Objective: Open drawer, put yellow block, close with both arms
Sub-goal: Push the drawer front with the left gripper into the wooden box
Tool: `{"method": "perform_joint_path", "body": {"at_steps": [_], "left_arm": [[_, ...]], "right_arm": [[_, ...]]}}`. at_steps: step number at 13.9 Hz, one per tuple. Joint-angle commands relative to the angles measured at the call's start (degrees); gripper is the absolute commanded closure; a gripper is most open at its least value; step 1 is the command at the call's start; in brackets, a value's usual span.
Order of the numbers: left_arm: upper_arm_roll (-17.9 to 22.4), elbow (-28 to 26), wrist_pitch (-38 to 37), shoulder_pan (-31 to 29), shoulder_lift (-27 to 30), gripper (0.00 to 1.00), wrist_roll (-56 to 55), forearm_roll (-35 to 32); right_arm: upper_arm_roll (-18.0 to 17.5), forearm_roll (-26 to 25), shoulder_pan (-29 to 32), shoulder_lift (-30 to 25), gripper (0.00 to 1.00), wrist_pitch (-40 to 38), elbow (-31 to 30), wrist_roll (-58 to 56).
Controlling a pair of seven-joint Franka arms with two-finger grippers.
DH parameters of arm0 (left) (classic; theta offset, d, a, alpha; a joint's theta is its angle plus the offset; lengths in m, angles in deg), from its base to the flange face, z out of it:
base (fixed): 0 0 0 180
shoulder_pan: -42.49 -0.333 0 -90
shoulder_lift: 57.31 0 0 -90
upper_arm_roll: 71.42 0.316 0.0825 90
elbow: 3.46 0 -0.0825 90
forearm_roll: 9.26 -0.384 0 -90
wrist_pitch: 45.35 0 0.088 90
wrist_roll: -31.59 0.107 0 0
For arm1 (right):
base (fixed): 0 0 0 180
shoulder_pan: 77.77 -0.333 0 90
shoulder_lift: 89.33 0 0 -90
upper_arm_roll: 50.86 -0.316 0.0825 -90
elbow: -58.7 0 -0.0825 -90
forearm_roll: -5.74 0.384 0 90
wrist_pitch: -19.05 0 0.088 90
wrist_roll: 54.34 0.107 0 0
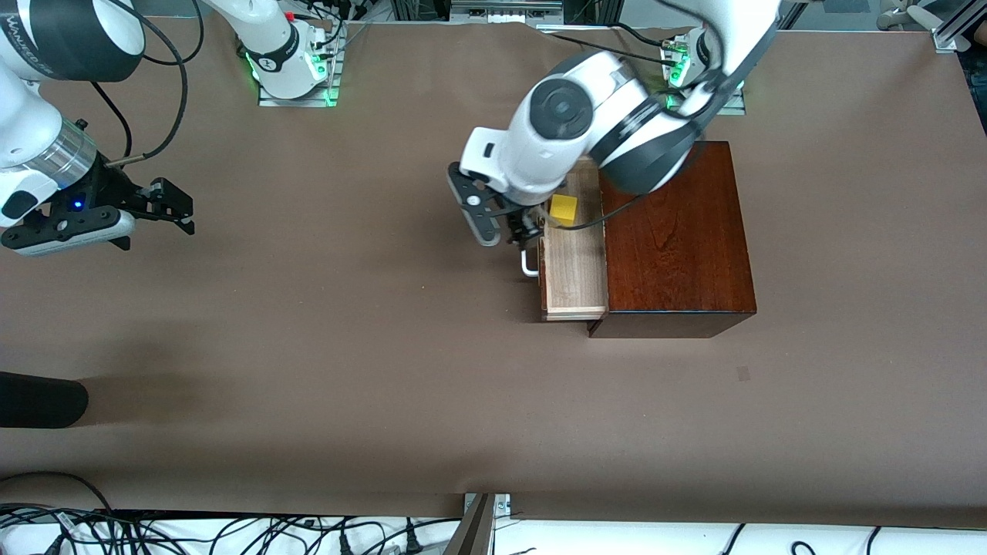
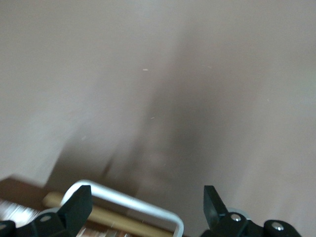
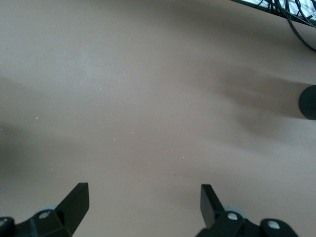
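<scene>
The drawer (image 1: 574,270) stands pulled out of the dark mahogany box (image 1: 678,239), toward the right arm's end of the table. The yellow block (image 1: 564,210) lies in the drawer's pale tray. My left gripper (image 1: 515,231) is open just above the white U-shaped handle (image 1: 528,266). In the left wrist view the handle (image 2: 128,202) lies between the spread fingers of the left gripper (image 2: 145,202), which holds nothing. My right gripper (image 1: 179,206) waits open and empty over bare table at the right arm's end, and its wrist view (image 3: 143,197) shows mostly the brown mat.
A dark rounded object (image 1: 38,399) lies at the right arm's end of the table, nearer the front camera; it also shows in the right wrist view (image 3: 308,102). Cables (image 1: 231,532) run along the table's front edge. Brown mat (image 1: 347,347) spreads between the arms.
</scene>
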Motion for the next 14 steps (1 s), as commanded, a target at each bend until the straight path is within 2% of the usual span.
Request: {"method": "perform_joint_path", "body": {"at_steps": [1,3,5,7,9,11,14], "left_arm": [[0.2,3.4,3.6,3.7,-5.5,0.00,8.0,-2.2],[1.4,3.0,3.7,3.7,-6.2,0.00,13.0,-7.8],[2.0,0.4,2.0,3.4,-6.2,0.00,20.3,-8.9],[3.1,-2.3,1.7,4.1,-6.2,0.00,20.7,-12.8],[3.5,-3.5,1.4,3.9,-6.5,0.00,20.9,-13.4],[5.7,-3.2,-3.0,3.5,-6.1,0.00,21.1,-13.6],[5.8,-2.9,-11.0,3.6,-5.7,0.00,20.7,-17.1]], "right_arm": [[-1.0,-0.8,1.1,-1.5,0.00,0.2,-0.9,-0.2],[-0.8,-0.8,1.1,-1.4,0.00,0.2,-0.4,-0.4],[-0.8,-0.8,1.3,-1.1,0.00,-0.9,0.8,-0.2],[-0.5,-0.8,1.3,-1.1,0.00,-2.2,1.8,0.0],[0.3,-0.8,1.2,-0.8,0.00,-3.0,2.3,0.1],[0.4,-0.6,1.2,-0.7,0.00,-5.3,3.1,0.4],[0.3,-0.6,1.1,-0.7,0.00,-5.3,3.1,0.5]]}}
